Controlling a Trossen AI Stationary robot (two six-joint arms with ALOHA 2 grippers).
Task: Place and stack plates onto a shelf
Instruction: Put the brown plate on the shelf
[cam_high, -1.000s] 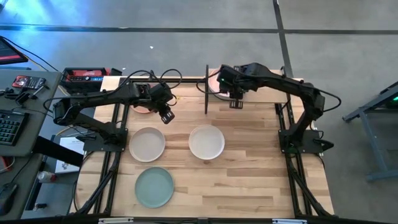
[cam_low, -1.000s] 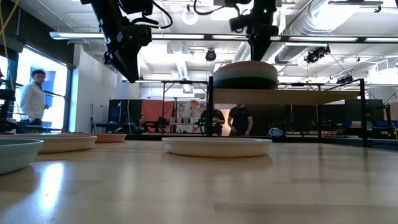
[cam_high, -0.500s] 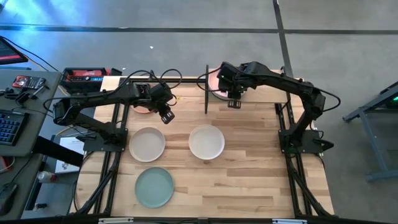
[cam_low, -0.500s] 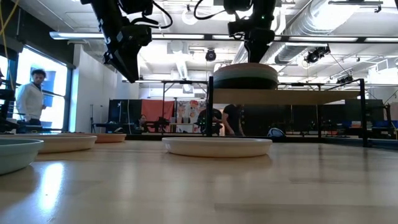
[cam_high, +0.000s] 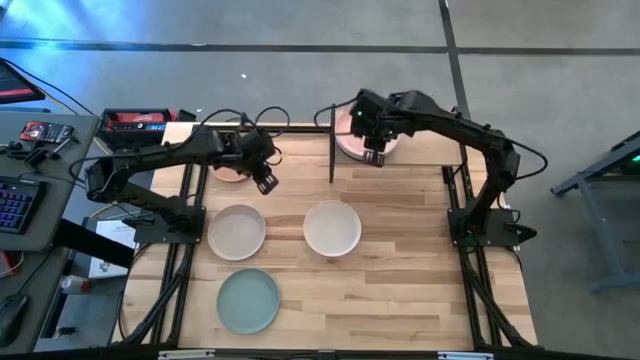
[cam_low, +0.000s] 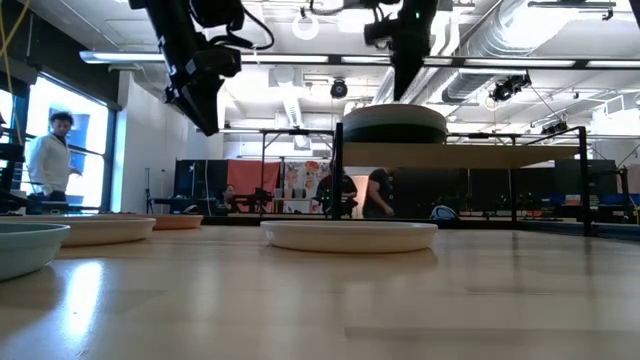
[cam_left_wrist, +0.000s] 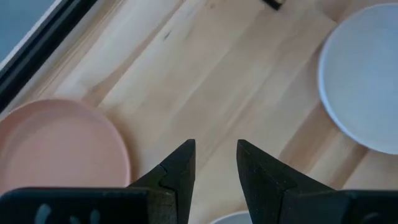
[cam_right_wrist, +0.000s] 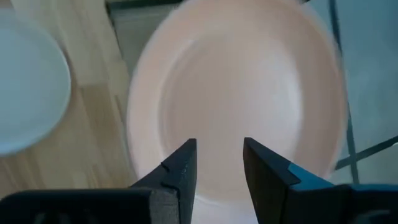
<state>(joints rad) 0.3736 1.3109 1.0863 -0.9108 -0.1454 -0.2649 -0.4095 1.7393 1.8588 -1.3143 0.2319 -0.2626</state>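
Observation:
On the shelf (cam_low: 480, 155) at the table's far side stands a stack of plates (cam_low: 395, 122) with a salmon pink plate (cam_high: 352, 133) on top. My right gripper (cam_high: 372, 152) hangs open just above that stack, and the right wrist view shows the pink plate (cam_right_wrist: 236, 87) beneath the fingers. My left gripper (cam_high: 266, 180) hovers open above bare tabletop beside a pink plate (cam_high: 228, 172), which rests flat on the table. Two cream plates (cam_high: 237, 232) (cam_high: 332, 228) and a mint plate (cam_high: 248, 300) also lie flat on the table.
A black shelf post (cam_high: 331, 145) stands between the two grippers. Bare wood lies to the right of the cream plates and along the near edge. People (cam_low: 48, 160) stand in the room beyond the table. A keyboard and gear (cam_high: 20, 195) sit off the table's left.
My right gripper has risen a little off the top of the stack and drifted toward the table's far left, rolling slightly; its fingers stay apart. The stack has not moved.

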